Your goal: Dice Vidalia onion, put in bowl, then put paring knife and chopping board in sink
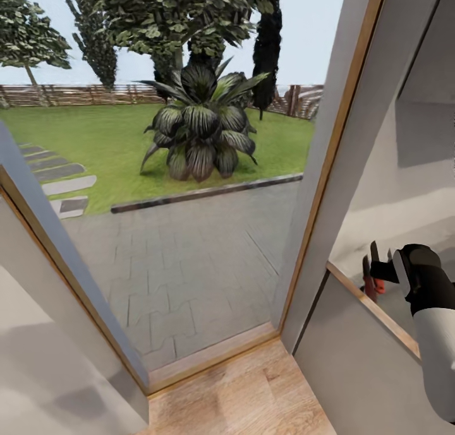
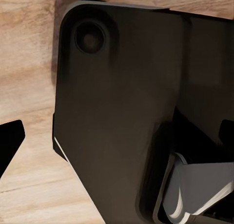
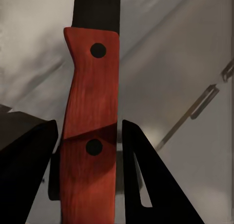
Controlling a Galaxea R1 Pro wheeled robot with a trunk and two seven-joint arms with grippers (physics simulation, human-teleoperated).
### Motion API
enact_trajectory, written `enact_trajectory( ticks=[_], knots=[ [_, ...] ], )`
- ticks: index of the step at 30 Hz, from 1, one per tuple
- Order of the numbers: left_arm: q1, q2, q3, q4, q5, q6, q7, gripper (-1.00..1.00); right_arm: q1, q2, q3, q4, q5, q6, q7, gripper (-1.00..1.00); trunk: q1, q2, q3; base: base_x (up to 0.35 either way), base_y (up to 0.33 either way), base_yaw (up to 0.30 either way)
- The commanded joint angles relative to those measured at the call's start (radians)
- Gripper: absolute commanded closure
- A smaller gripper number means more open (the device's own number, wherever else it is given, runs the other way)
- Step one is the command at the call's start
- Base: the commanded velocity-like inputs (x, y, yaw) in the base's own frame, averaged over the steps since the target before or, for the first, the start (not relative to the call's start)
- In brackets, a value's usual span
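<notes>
The paring knife (image 3: 90,112) has a red-orange handle with two dark rivets and a dark blade. My right gripper (image 3: 88,124) is shut on the handle, one black finger on each side. In the head view the right gripper (image 1: 379,268) is at the right edge, holding the knife (image 1: 373,285) upright over the grey countertop (image 1: 404,305) behind a light wood front edge. My left gripper (image 2: 117,136) hangs over the wood floor and a dark part of my own body, with one fingertip (image 2: 10,145) far out at the frame's edge. The onion, chopping board, bowl and sink are out of view.
A tall glass pane with a wood frame (image 1: 328,170) fills the middle of the head view. Beyond it lie a paved patio, lawn and a large plant (image 1: 201,129). Grey walls stand on both sides, and wood floor (image 1: 253,397) lies below.
</notes>
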Motion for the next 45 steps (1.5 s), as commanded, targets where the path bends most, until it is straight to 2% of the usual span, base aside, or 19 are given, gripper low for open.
enact_trajectory(
  ticks=[1, 11, 27, 41, 45],
  knots=[
    [0.0, -0.001, 0.005, -0.002, 0.0, -0.001, -0.001, -1.0, -0.001, 0.0, -0.001, -0.001, 0.005, 0.004, 0.002, 1.0, 0.0, -0.001, 0.001, 0.0, 0.0, 0.0],
    [0.0, 0.0, 0.005, -0.002, 0.0, -0.001, -0.001, -1.0, -0.001, 0.0, -0.001, -0.001, 0.005, 0.004, 0.002, 1.0, 0.0, -0.001, 0.017, -0.047, -0.005, 0.0],
    [0.0, -0.001, 0.006, -0.002, 0.001, -0.001, -0.001, -1.0, -0.001, 0.0, -0.002, -0.001, 0.005, 0.004, 0.002, 1.0, 0.0, -0.001, 0.042, -0.263, -0.054, 0.0],
    [0.0, -0.001, 0.007, -0.002, 0.001, 0.0, -0.001, -1.0, -0.001, 0.0, 0.002, -0.009, 0.002, 0.004, 0.004, 1.0, 0.0, -0.001, 0.046, -0.2, -0.001, 0.0],
    [0.0, -0.001, 0.007, -0.002, 0.0, 0.0, -0.001, -1.0, -0.001, 0.0, 0.004, -0.058, 0.001, 0.004, 0.007, 1.0, 0.0, -0.001, 0.046, -0.206, 0.0, 0.0]
  ],
)
